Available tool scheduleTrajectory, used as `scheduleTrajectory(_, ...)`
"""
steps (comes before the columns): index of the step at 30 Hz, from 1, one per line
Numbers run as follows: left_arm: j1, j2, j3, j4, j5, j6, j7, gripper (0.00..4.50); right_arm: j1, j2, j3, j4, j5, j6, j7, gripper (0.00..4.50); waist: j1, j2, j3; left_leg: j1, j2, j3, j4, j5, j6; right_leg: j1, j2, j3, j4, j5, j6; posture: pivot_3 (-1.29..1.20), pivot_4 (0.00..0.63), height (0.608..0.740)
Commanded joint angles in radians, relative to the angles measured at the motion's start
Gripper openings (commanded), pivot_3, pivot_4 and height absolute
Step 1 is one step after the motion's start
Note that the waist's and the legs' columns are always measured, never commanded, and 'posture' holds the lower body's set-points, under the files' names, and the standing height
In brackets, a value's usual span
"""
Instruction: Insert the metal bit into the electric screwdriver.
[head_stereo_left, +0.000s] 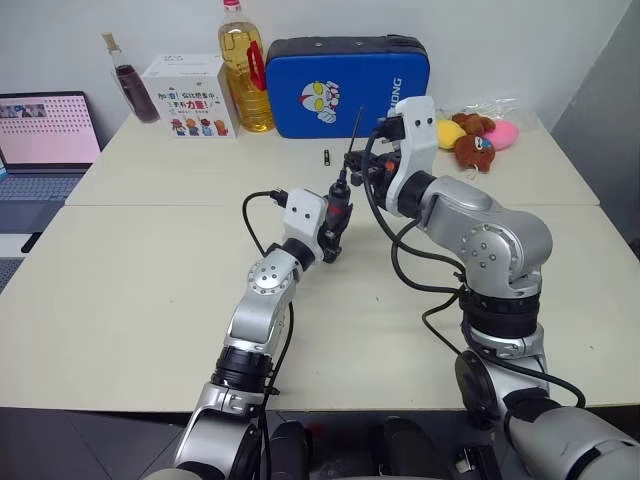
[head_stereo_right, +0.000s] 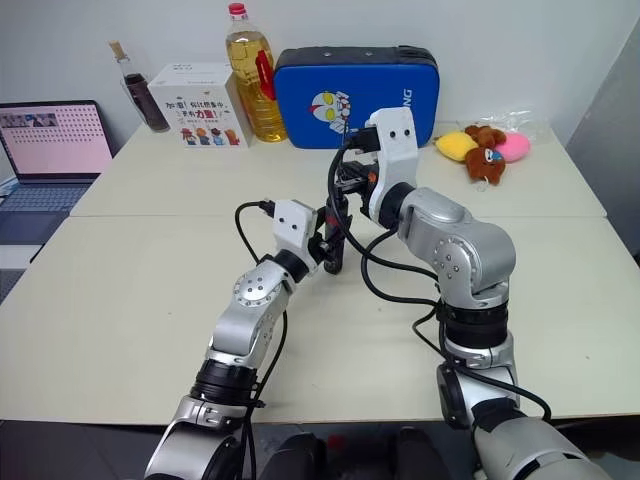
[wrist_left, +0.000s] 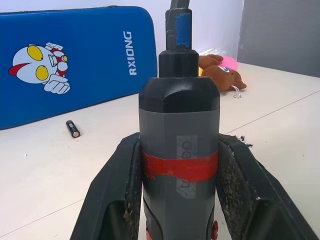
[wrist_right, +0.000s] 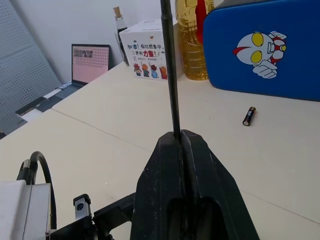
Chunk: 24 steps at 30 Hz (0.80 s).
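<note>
My left gripper (head_stereo_left: 338, 218) is shut on the electric screwdriver (wrist_left: 179, 150), a black pen-shaped tool with a red band, held tilted upward over the middle of the table. Its bluish tip (wrist_left: 182, 29) points up toward my right gripper (head_stereo_left: 355, 160). That gripper sits just above and behind the tip and is shut on the metal bit (wrist_right: 170, 75), a thin grey rod. The rod sticks up out of the closed fingers (wrist_right: 200, 170) and shows as a thin line (head_stereo_left: 357, 125) in front of the blue case. How the rod's lower end meets the tip is hidden.
A small battery (head_stereo_left: 326, 157) lies on the table behind the grippers. Along the back stand a blue case (head_stereo_left: 340, 85), an oil bottle (head_stereo_left: 243, 70), a white box (head_stereo_left: 190, 97) and a dark bottle (head_stereo_left: 130, 80). Plush toys (head_stereo_left: 475, 135) lie at back right and a laptop (head_stereo_left: 45, 135) at far left.
</note>
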Motion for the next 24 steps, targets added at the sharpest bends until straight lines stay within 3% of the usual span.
scheduleTrajectory(1,-0.004,-0.006,-0.007,-0.035,-0.003,-0.009,-0.002,1.69,0.02,-0.023,0.057,0.058,-0.02,0.021,0.022,0.06,0.0,0.0,0.0,0.0,0.0,0.0,0.0,0.0,0.0,0.0,0.0,0.0,0.0,0.0,0.0,0.0,0.15,0.74)
scheduleTrajectory(12,-0.011,0.022,-0.051,-0.007,0.093,-0.098,0.019,1.69,-0.078,-0.022,-0.011,0.106,0.013,0.151,0.008,0.06,0.0,0.0,0.0,0.0,0.0,0.0,0.0,0.0,0.0,0.0,0.0,0.0,0.0,0.0,0.0,0.0,0.15,0.74)
scheduleTrajectory(24,-0.015,-0.011,-0.019,0.007,0.082,-0.099,0.071,1.69,-0.074,0.018,-0.05,0.049,-0.007,0.213,-0.066,0.06,-0.002,0.0,0.0,0.0,0.001,0.0,-0.001,0.0,0.0,0.0,0.0,0.0,0.0,0.0,0.0,0.0,0.15,0.74)
